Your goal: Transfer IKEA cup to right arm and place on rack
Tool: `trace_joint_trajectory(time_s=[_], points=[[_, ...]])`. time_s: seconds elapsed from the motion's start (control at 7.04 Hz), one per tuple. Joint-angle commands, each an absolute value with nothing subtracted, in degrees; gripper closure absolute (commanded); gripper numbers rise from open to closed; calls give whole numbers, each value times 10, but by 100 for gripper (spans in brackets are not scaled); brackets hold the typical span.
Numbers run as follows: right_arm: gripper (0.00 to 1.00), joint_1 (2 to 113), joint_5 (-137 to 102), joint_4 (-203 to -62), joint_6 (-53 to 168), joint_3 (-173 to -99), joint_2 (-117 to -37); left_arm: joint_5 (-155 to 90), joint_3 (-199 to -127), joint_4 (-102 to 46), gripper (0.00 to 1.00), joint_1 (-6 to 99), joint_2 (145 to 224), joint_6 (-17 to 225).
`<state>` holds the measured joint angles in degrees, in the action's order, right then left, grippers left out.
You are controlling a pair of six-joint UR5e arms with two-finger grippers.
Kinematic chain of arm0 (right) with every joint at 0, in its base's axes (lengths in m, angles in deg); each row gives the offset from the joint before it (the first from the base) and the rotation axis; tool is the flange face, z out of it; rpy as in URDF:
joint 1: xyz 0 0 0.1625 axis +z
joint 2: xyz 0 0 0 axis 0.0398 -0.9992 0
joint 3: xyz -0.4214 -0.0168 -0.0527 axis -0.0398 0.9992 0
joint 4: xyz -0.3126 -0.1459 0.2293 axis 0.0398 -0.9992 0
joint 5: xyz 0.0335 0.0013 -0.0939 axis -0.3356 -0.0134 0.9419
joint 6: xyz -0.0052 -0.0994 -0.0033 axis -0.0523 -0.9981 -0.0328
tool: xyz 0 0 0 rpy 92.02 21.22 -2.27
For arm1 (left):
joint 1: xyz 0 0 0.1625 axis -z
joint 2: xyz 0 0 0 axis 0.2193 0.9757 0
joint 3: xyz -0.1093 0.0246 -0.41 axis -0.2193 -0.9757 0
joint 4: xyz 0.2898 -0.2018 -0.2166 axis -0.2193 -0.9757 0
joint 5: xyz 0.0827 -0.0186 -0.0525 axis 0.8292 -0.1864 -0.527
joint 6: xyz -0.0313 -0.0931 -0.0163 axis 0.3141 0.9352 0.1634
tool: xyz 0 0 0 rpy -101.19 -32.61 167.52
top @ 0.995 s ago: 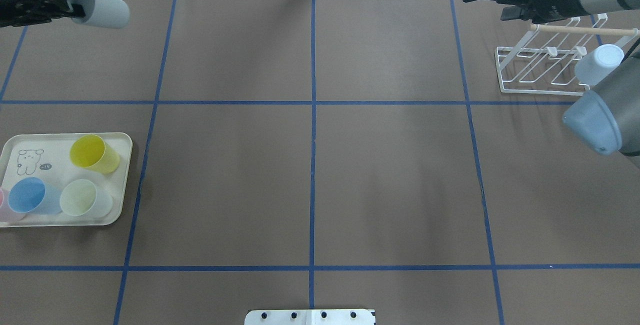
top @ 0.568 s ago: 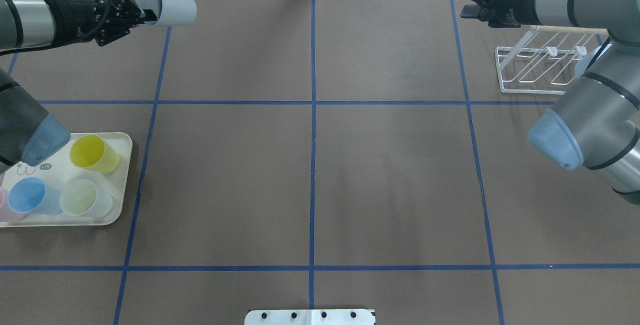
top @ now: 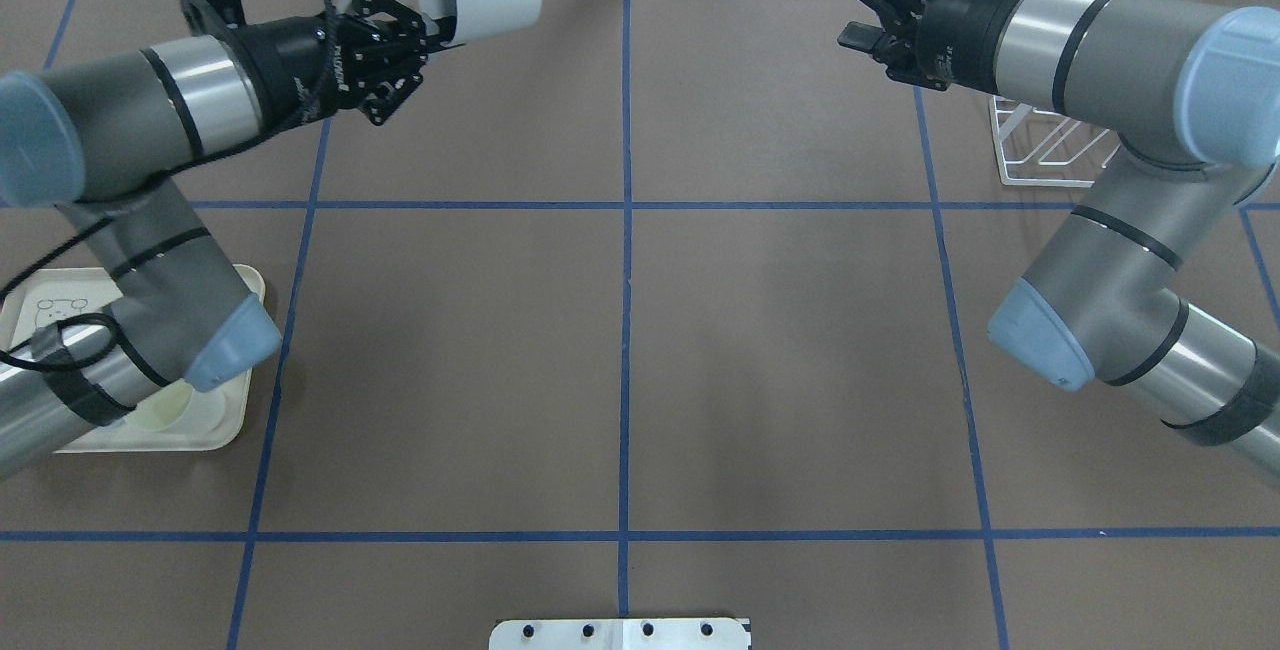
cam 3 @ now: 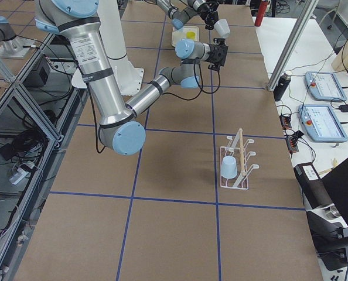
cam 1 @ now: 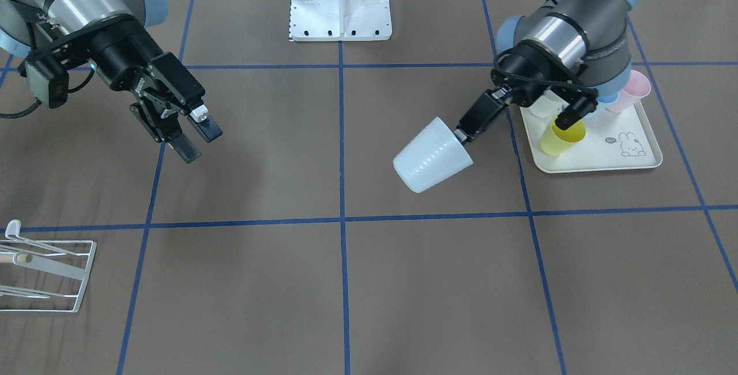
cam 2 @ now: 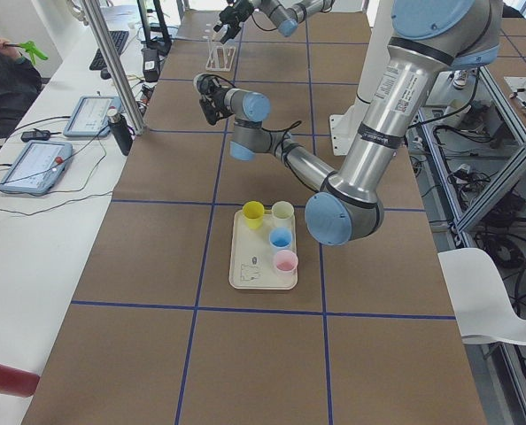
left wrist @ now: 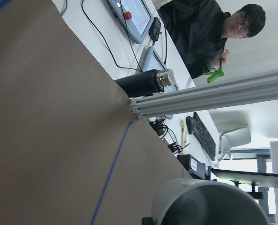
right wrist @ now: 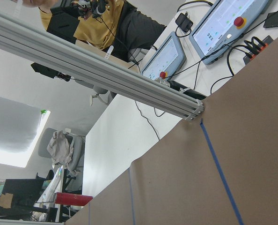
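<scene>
Rack (top: 1045,145) mostly behind right arm (top: 1100,40)

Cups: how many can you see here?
6. A white cup in the left tool; a yellow cup, pale green cup, blue cup and pink cup on the tray; a light blue cup on the rack. None look hidden.

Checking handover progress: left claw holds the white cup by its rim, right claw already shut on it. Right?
No. The left claw holds the white cup by its rim, but the right claw is open, clear of it; see the front-facing view.
</scene>
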<state>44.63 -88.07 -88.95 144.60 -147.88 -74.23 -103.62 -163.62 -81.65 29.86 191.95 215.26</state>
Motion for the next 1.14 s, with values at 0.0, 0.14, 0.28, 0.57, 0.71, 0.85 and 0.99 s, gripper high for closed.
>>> trace_joint_trajectory(time_s=[0.0,0.14,0.28,0.57,0.71,0.85,0.99], points=[[0,429,-848,-884,1524,-1478,-709,-963,-1600,-881,100,250,1969,2223],[0,424,-835,-883,1552,-1478,-694,-948,-1574,-935,100,244,1978,2242],[0,407,-809,-851,1574,-1477,-688,-938,-1554,-997,100,243,1978,2252],[0,353,-751,-795,1574,-1463,-686,-939,-1533,-1046,100,243,1976,2272],[0,337,-739,-792,1574,-1456,-677,-939,-1533,-1054,100,243,1974,2272],[0,327,-728,-792,1574,-1450,-674,-939,-1532,-1057,100,243,1975,2272],[0,324,-726,-790,1574,-1446,-673,-938,-1532,-1057,100,242,1978,2273]])
